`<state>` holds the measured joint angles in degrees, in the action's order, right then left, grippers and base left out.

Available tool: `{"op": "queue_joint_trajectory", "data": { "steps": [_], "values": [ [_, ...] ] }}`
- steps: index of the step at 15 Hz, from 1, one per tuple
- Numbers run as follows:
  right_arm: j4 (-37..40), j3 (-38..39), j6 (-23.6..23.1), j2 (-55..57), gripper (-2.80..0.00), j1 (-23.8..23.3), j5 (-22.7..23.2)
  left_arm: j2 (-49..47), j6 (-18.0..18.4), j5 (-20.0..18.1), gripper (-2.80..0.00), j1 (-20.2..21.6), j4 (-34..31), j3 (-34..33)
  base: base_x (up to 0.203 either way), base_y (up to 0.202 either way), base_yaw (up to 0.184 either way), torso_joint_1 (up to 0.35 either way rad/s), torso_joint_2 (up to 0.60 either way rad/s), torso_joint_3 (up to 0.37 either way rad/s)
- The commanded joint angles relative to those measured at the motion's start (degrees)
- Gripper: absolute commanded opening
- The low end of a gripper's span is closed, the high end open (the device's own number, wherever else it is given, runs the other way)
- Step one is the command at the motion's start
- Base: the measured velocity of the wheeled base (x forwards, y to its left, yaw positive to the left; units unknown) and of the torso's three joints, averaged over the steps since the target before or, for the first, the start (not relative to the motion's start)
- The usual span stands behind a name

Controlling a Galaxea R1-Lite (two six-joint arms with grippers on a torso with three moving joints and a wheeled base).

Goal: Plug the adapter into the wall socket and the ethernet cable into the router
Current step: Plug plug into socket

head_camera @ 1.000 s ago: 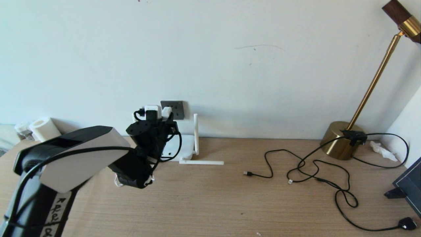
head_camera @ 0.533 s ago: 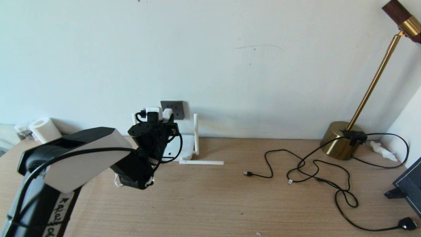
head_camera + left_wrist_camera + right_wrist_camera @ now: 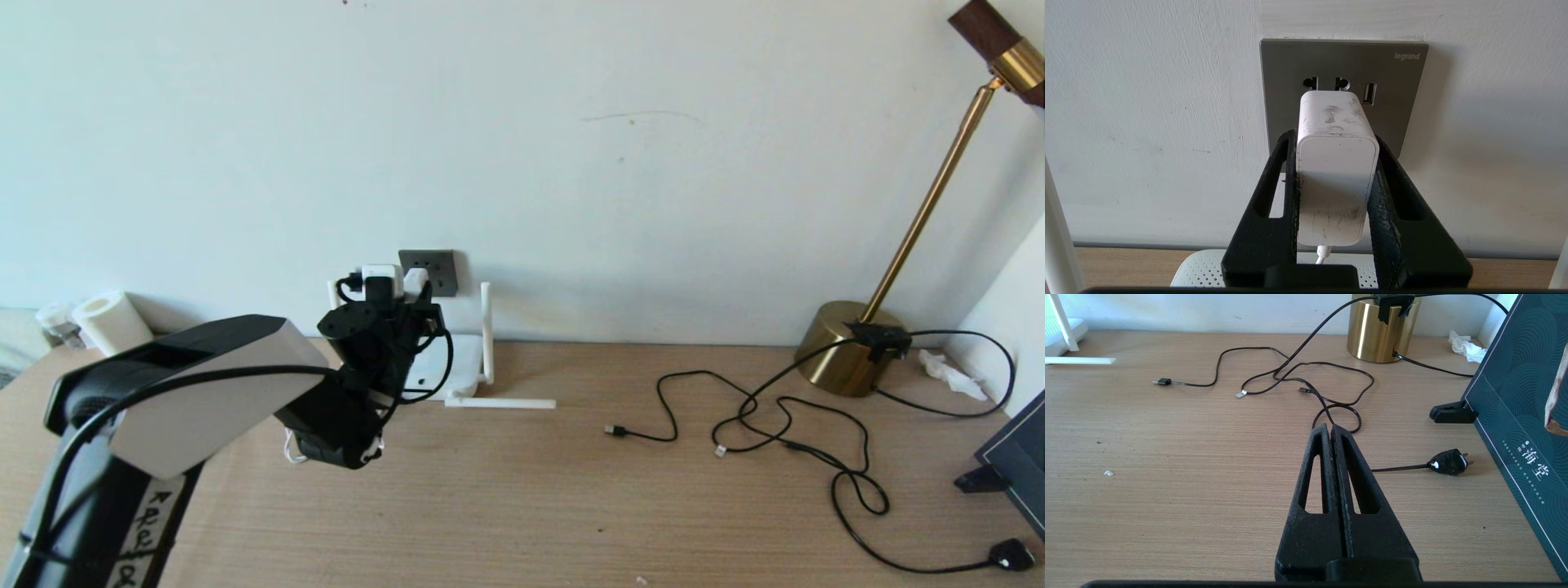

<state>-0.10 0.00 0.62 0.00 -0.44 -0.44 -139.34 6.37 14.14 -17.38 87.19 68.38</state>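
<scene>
Left gripper [image 3: 1336,163], frame centre in the left wrist view, clamped on the adapter [image 3: 1336,179], which sits at the socket [image 3: 1343,61] face below the upper holes. Right gripper [image 3: 1331,435] pressed together above the table [image 3: 1167,477], holding nothing.

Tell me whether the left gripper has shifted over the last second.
Yes, slightly: the left gripper, shut on the adapter, has dropped a little lower against the wall socket.

Ahead of the left gripper's [image 3: 1336,143] fingers stands the wall socket [image 3: 1343,61]; the router [image 3: 1208,267] lies below them, antennas [image 3: 1055,228] flanking.
</scene>
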Motion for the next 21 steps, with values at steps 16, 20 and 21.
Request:
{"op": "queue_joint_trajectory", "data": {
  "steps": [16,20,21],
  "values": [
    [0.0,0.0,0.0,0.0,-2.8,0.0,0.0,-1.5,0.1,0.2,-2.8,0.0,0.5,1.6,0.0,0.0,0.0,0.0,0.0,0.0],
    [0.0,0.0,0.0,0.1,-2.8,0.0,0.0,-1.6,0.1,0.2,-2.8,0.0,0.5,2.5,0.0,0.0,0.0,0.0,0.0,0.0],
    [0.0,0.0,0.0,0.1,-2.8,0.0,0.0,-1.6,0.1,0.2,-2.8,0.0,0.5,2.5,0.0,0.0,0.0,0.0,0.0,0.0]
  ]
}}
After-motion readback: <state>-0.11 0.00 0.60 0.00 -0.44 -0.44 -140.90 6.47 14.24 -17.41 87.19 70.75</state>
